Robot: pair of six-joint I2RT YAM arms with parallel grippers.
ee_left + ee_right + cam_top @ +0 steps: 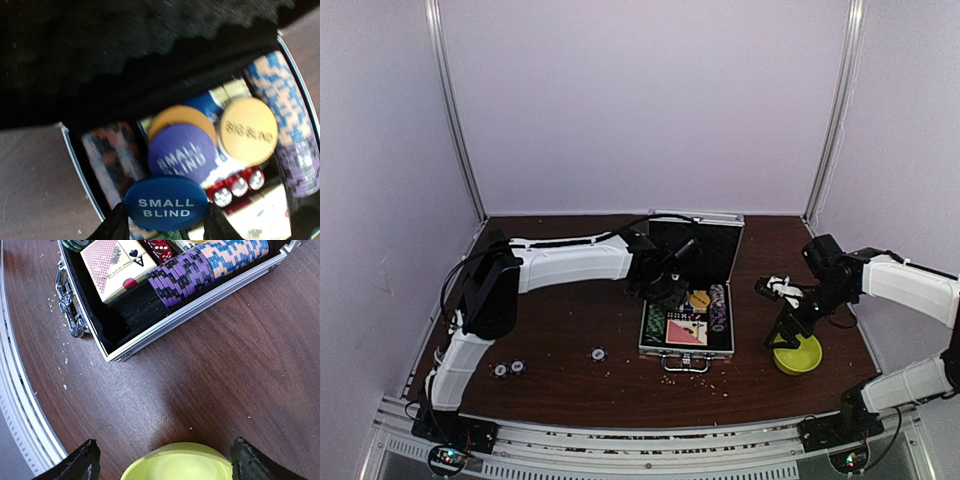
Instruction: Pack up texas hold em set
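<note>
Left end effector point(166, 220): fingers closed on the rim of the blue SMALL BLIND disc point(166, 202). It hangs over the far part of the open case point(685, 351). Below it lie a purple SMALL BLIND disc point(182, 155) and an orange BIG BLIND disc point(248, 131). Judged reason: the disc is carried low over its fellows so it can be dropped onto that pile.

Red dice point(235, 185) sit just near of the discs. Chip rows point(210, 265) fill the right side and a card deck point(117, 267) the near side.

Left arm pose: upper link rises from the near-left base, the forearm stretches right across the counter point(570, 385), and the wrist dips in front of the raised lid.

Right end effector point(165, 455): fingers wide apart, nothing between them, poised over the yellow-green bowl point(177, 465), right of the case. Forearm enters from the right, wrist pitched down. Judged: parked out of the way.

Three loose chips point(517, 367) on the counter, near left, not yet packed.
</note>
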